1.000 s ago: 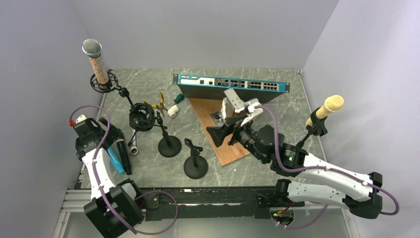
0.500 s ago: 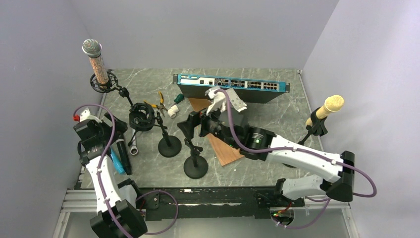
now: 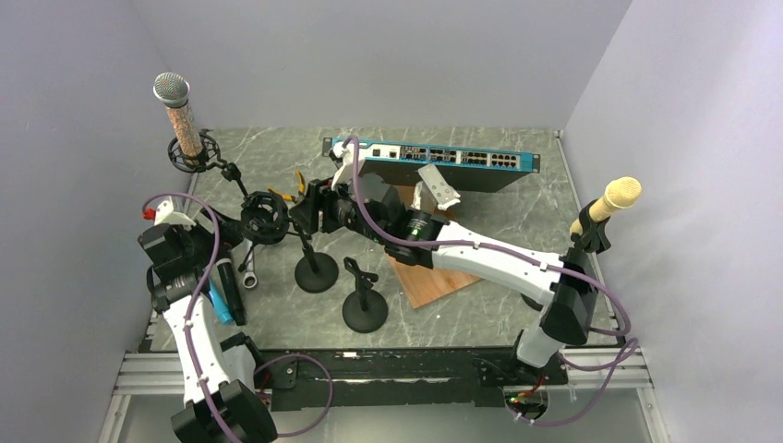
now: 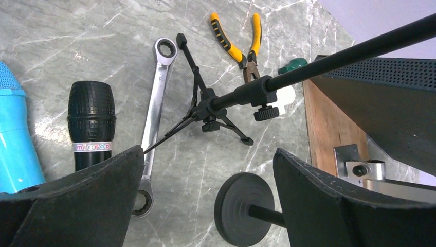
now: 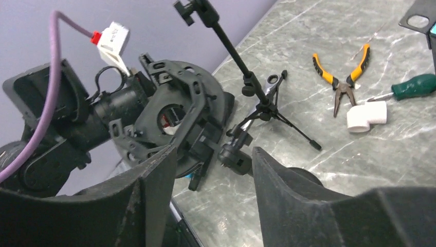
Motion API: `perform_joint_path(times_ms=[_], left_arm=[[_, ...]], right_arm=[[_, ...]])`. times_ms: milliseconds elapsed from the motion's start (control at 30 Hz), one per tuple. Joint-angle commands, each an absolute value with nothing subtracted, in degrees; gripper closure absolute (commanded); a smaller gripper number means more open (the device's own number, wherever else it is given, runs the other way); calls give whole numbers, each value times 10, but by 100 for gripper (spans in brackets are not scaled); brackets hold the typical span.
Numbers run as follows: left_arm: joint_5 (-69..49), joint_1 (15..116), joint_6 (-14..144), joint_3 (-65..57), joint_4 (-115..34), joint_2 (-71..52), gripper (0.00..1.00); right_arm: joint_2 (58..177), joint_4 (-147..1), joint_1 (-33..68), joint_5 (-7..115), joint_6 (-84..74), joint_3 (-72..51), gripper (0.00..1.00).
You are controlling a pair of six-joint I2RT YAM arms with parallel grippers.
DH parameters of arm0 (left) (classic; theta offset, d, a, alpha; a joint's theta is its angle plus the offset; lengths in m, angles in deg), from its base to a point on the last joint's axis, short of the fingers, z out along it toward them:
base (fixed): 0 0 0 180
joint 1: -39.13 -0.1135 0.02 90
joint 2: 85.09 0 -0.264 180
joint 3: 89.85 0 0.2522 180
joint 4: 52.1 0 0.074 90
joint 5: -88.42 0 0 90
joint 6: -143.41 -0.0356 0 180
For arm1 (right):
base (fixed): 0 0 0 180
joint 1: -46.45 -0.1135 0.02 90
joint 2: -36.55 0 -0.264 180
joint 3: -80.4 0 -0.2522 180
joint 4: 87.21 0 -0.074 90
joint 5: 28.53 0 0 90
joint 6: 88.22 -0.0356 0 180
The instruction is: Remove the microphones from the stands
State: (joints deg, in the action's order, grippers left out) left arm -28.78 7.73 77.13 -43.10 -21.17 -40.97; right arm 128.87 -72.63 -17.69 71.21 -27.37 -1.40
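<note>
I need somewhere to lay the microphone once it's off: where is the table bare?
Bare marble lies between the network switch and the yellow microphone at the right, and in the rear left between the mesh-headed microphone and the switch. Crowded: the left middle, around the shock mount, pliers, wrench and two round stand bases.

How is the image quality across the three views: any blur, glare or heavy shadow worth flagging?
Top external: even, diffuse light, soft shadows, the right arm shows no smear. Left wrist: ratchet wrench and pliers sharp, mild sheen on the wrench; left fingers dark and textureless. Right wrist: shock mount in focus, right fingers dark, slightly soft.
</note>
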Motion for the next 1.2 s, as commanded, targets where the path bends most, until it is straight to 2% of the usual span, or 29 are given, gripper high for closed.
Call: perform_joint_path(times_ms=[0,67,133,200,300,667,1167], left_arm=[[-312,79,776,-432,-236,-417,2],[-317,79,779,-434,-241,-416,2],[-317,79,779,-435,-242,-415,2],[-317,79,780,-436,-243,-416,2],[-315,79,781,-437,-245,-414,2],[-313,80,779,-438,-244,-418,2],[-298,79,777,-437,-239,-424,1]], right_arm=[[1299,-772,-143,673,-312,-8,49],[1311,-769,-129,650,-322,-4,56],[1321,-763,-122,631,-328,4,58],[1327,-762,-119,625,-330,7,57],[1329,-767,-119,618,-336,1,50],[1345,-780,-123,572,-354,-12,49],[1364,-741,-123,592,-335,-31,61]])
